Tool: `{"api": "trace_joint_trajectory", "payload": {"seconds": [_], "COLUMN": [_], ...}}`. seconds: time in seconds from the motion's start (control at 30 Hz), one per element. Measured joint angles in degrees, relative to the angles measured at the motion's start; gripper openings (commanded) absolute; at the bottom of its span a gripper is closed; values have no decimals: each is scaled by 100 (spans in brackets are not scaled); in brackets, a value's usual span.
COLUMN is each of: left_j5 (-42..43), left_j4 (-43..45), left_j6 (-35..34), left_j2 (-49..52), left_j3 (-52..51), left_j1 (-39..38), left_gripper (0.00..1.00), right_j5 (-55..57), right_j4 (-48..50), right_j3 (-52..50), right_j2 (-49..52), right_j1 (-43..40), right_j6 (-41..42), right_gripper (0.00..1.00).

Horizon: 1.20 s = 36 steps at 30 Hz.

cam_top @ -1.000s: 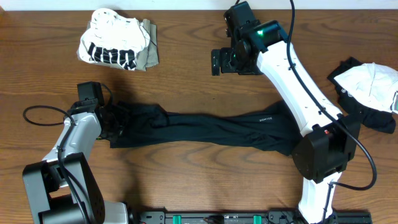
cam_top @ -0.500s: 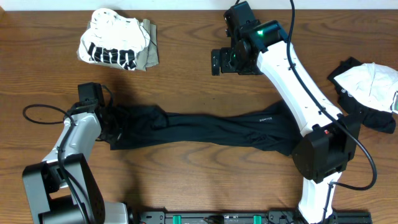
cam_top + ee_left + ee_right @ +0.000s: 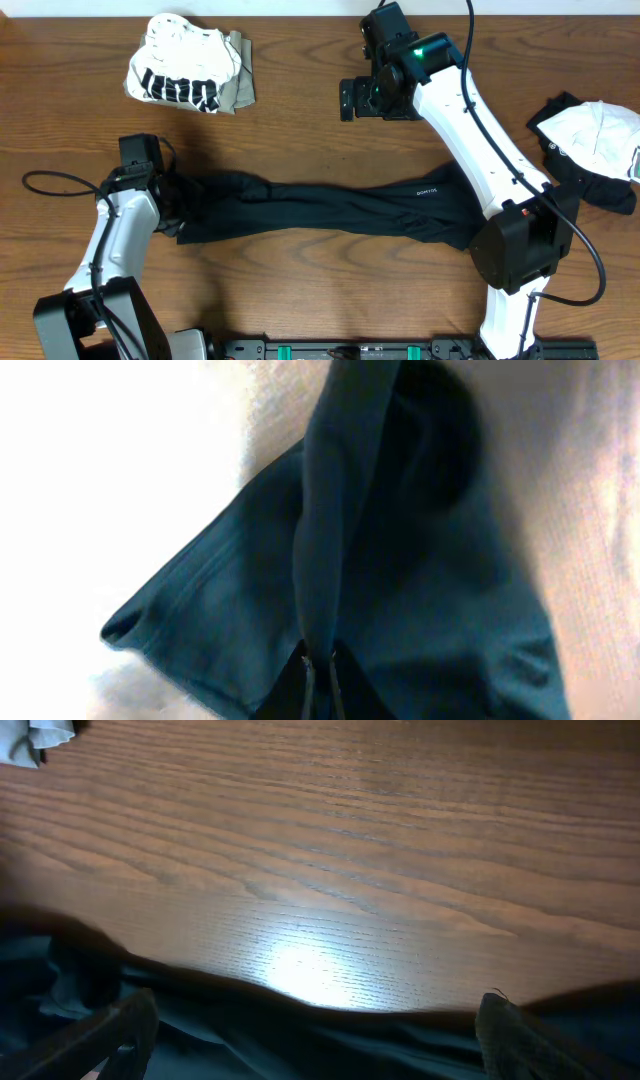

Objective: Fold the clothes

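Left gripper (image 3: 172, 203) is pinched shut on a thin fold at the left end of the black trousers (image 3: 330, 207), which lie stretched out long across the middle of the wood-grain table (image 3: 300, 290). Right gripper (image 3: 346, 100) hangs wide apart over the table behind them, holding nothing.

My worry: that pinch looks like one thin ridge of cloth, so a pull could twist the rest or just slip off. The fabric's thin, matte and floppy, ropey and creased along its length.

A crumpled white printed top (image 3: 180, 70) on an olive piece (image 3: 240, 85) sits back-left, and a black-and-white garment (image 3: 590, 140) is bunched at right.
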Motion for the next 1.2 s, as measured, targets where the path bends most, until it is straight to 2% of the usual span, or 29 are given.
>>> {"api": "trace_joint_trajectory", "payload": {"seconds": [0.33, 0.8, 1.2], "left_j5": [-144, -374, -699], "left_j4": [-680, -791, -1394], "left_j6": [11, 13, -11], "left_j2": [0, -17, -708], "left_j3": [0, 39, 271], "left_j1": [0, 0, 0], "left_gripper": [6, 6, 6], "right_j5": [0, 2, 4], "right_j4": [0, 15, 17], "right_j3": [-2, -2, -24], "right_j2": [0, 0, 0], "right_j1": [0, 0, 0], "right_j6": [0, 0, -2], "right_gripper": [99, 99, 99]}}
